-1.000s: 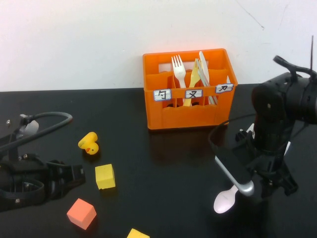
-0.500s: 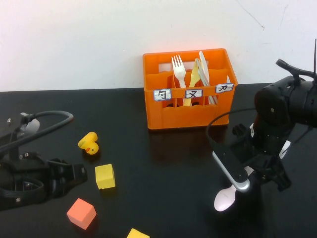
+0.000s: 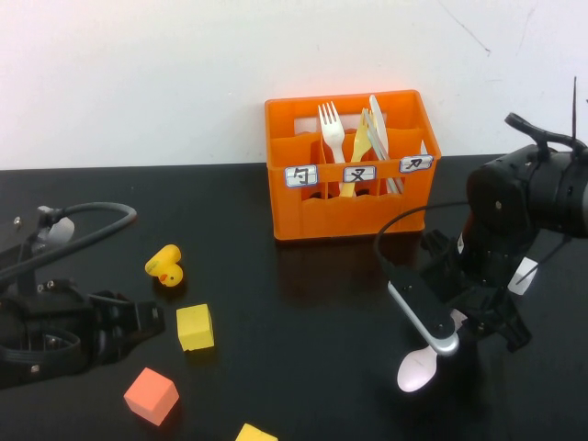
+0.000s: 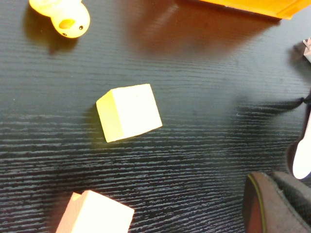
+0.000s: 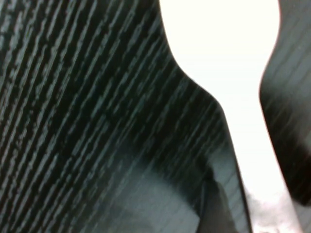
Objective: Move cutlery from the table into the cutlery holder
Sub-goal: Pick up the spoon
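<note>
The white plastic spoon (image 3: 418, 369) lies on the black table (image 3: 303, 349) at the front right; only its bowl shows from above. My right gripper (image 3: 485, 323) is down at the table over the spoon's handle, which the arm hides. In the right wrist view the spoon (image 5: 228, 73) runs through the picture, and its handle runs down to the gripper (image 5: 265, 213). The orange cutlery holder (image 3: 349, 175) stands at the back with a white fork and yellowish utensils in it. My left gripper (image 3: 138, 323) hangs shut and empty above the table at the far left, and it also shows in the left wrist view (image 4: 279, 204).
A yellow duck (image 3: 165, 265), a yellow cube (image 3: 195, 327), an orange cube (image 3: 151, 395) and another yellow block (image 3: 254, 433) lie at the front left. A grey cable (image 3: 92, 223) loops by the left arm. The white wall runs behind the crate.
My right arm has sunk and shifted a little to the left over the spoon's handle. The spoon's bowl has stayed in place. The left arm has not moved.
</note>
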You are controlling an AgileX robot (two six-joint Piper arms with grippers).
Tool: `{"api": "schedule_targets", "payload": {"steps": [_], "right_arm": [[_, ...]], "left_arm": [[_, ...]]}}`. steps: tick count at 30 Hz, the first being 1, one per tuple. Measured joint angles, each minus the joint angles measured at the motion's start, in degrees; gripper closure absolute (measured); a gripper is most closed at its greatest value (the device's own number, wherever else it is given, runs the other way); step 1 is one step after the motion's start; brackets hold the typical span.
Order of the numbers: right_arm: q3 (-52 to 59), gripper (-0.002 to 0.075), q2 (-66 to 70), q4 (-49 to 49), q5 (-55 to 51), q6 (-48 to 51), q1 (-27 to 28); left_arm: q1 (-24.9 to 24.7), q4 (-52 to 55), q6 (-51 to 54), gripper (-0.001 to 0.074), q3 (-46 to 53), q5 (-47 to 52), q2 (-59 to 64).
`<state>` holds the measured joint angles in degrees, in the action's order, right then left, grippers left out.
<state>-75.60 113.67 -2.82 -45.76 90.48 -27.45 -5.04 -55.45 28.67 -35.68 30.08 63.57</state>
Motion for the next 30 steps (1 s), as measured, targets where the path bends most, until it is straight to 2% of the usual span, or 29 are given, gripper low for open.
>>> {"api": "schedule_targets", "payload": {"steps": [5, 8, 13, 14, 24, 30], "right_arm": [[-0.6, 0.0319, 0.4, 0.0, -1.0, 0.0, 0.0], [-0.6, 0.0358, 0.4, 0.0, -1.5, 0.0, 0.0], [-0.6, 0.0547, 0.5, -0.2, -3.8, 0.0, 0.0], [-0.6, 0.0565, 0.5, -0.2, -3.9, 0.0, 0.0], [-0.8, 0.0563, 0.6, 0.5, -4.9, -3.2, 0.0], [-3.7, 0.0563, 1.7, 1.8, -9.5, -5.5, 0.0]], "left_arm": [[0.0, -0.1, 0.1, 0.0736, 0.0, 0.0, 0.0], [0.0, -0.1, 0.1, 0.0736, 0.0, 0.0, 0.0], [0.0, -0.6, 0.1, 0.0736, 0.0, 0.0, 0.0], [0.0, -0.8, 0.1, 0.0736, 0.0, 0.0, 0.0], [0.0, -1.8, 0.2, 0.0736, 0.0, 0.0, 0.0], [0.0, -3.3, 0.2, 0.0736, 0.0, 0.0, 0.0]]}}
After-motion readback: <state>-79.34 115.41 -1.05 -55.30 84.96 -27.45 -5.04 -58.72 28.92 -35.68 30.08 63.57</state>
